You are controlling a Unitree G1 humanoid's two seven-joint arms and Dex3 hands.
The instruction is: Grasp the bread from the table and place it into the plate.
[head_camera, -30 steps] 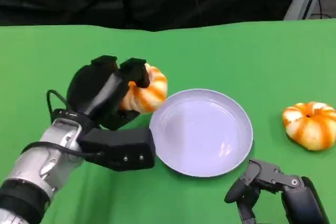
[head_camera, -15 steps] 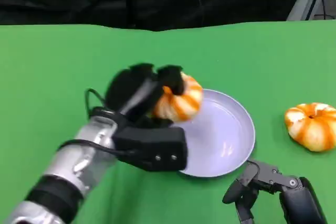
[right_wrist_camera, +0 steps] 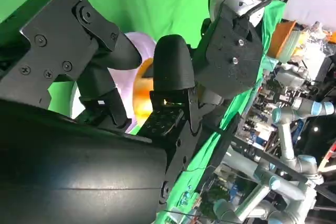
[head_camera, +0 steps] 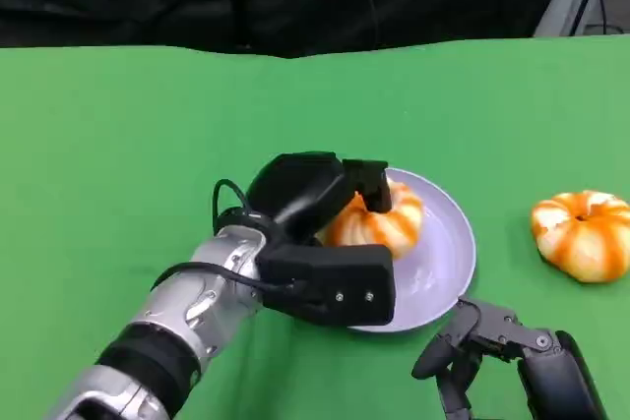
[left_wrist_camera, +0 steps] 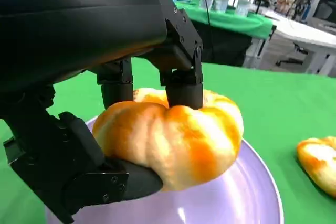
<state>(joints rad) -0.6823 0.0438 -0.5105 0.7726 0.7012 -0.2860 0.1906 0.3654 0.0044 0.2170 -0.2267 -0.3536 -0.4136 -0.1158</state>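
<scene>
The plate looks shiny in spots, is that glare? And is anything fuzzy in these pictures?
Yes: in the head view the plate carries pale glints of overhead light. In the left wrist view the bread is sharp while the far tables are soft. In the right wrist view the near black hand looms large and dark, the background cluttered and hazy.

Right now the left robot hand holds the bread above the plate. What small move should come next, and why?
Probably lower a little, then open the fingers. The left robot hand grips the bread over the plate, and the left wrist view suggests the bread is just above the plate's surface, though contact is hard to judge.
</scene>
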